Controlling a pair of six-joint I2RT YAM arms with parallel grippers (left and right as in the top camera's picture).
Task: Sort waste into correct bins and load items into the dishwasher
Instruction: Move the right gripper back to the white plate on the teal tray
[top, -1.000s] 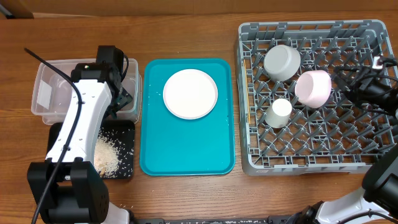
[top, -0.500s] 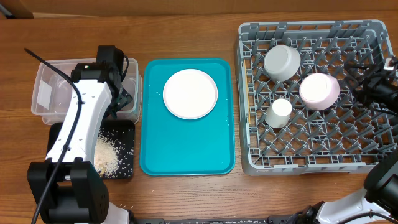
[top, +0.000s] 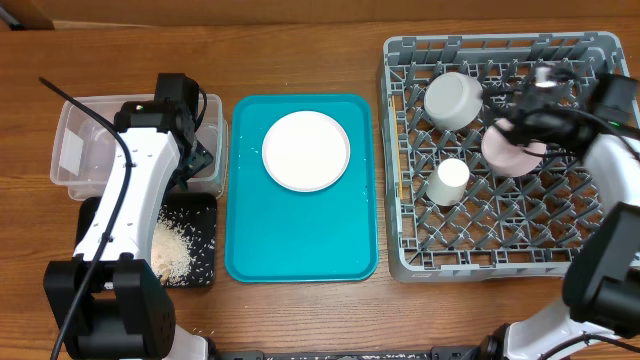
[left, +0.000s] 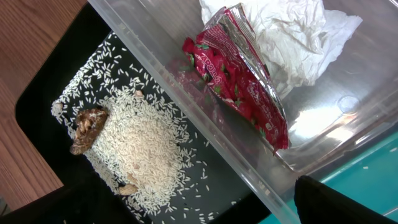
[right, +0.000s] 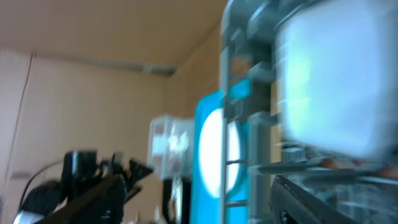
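Now wrapper (left: 239, 81) and rice (left: 134, 146) lie ahead of my open left gripper (left: 199, 210); pink bowl (top: 503, 155) under my blurred right gripper (top: 524, 122), grip unclear.

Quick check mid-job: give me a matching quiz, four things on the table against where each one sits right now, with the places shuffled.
Things:
1. white plate
2. red wrapper
3. rice
4. cream cup

Places:
A. in the black tray
B. on the grey dish rack
C. on the teal tray
D. in the clear tub

Pairs: 1-C, 2-D, 3-A, 4-B.
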